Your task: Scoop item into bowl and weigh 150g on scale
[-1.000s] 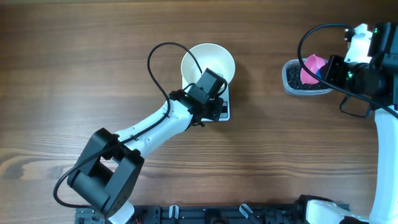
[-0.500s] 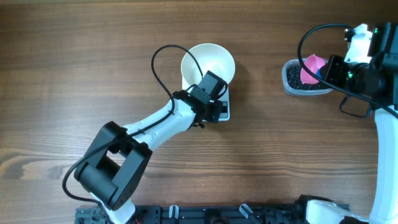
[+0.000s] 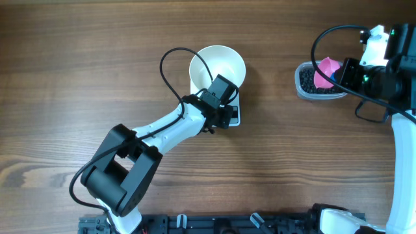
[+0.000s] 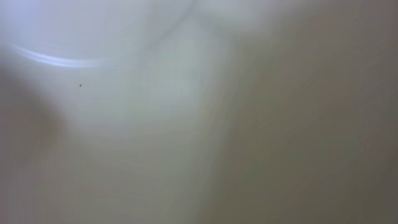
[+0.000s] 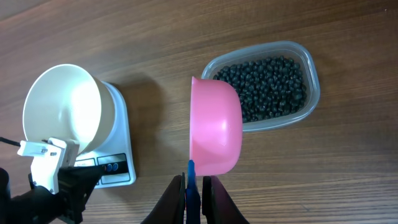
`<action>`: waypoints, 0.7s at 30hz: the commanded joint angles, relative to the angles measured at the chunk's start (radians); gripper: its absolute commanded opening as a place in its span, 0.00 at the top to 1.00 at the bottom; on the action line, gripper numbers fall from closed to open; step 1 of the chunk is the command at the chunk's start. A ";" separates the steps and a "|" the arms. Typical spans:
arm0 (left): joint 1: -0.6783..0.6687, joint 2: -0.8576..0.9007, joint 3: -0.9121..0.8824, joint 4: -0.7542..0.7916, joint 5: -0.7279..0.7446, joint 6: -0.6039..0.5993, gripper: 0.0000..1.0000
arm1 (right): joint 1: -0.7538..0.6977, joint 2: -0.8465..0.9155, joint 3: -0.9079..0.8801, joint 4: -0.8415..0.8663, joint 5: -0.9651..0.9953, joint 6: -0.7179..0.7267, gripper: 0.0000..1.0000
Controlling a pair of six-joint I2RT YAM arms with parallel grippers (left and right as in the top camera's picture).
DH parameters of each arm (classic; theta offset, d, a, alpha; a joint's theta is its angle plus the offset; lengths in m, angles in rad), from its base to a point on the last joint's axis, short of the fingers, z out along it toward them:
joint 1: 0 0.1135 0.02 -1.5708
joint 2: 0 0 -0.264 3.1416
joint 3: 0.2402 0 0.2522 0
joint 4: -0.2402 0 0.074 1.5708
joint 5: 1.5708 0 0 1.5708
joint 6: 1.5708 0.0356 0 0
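While its display is too small to read, the scale [image 5: 121,142] carries the white bowl [image 5: 62,112] on a brown wood-grain counter [image 5: 93,31]. Black beads [image 5: 273,87] fill a clear tub [image 5: 313,74] nearby. Over the tub's near end, the right claw [image 5: 194,186] clenches the pink scoop [image 5: 214,130] by its blue handle. At the scale's front, the left claw [image 3: 222,112] is clenched.

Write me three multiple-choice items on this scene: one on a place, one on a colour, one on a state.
1. The bowl stands: A on the scale; B beside it; C under it.
2. The scoop is: A green; B yellow; C pink.
3. The right claw is: A open and empty; B shut on the scoop; C out of view.
Key: 1 A, the scale's edge shows beneath the bowl. 2 C, its body is pink. 3 B, its fingers pinch the scoop's blue handle.
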 commanded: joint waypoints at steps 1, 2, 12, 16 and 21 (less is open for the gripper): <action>0.001 0.029 -0.006 0.008 -0.017 0.013 0.96 | -0.003 0.003 0.015 -0.001 -0.002 -0.018 0.96; 0.001 0.029 -0.006 0.008 -0.017 0.013 0.96 | -0.003 0.003 0.015 -0.001 -0.002 -0.018 0.96; 0.003 0.059 -0.006 0.018 -0.017 0.013 0.96 | -0.003 0.003 0.015 -0.013 -0.002 -0.020 0.96; 0.003 0.063 -0.006 0.019 -0.017 0.012 0.96 | -0.003 0.003 0.015 -0.021 -0.002 -0.021 0.96; 0.026 0.066 -0.006 0.013 0.006 0.004 0.96 | -0.003 0.003 0.015 -0.024 -0.002 -0.021 0.95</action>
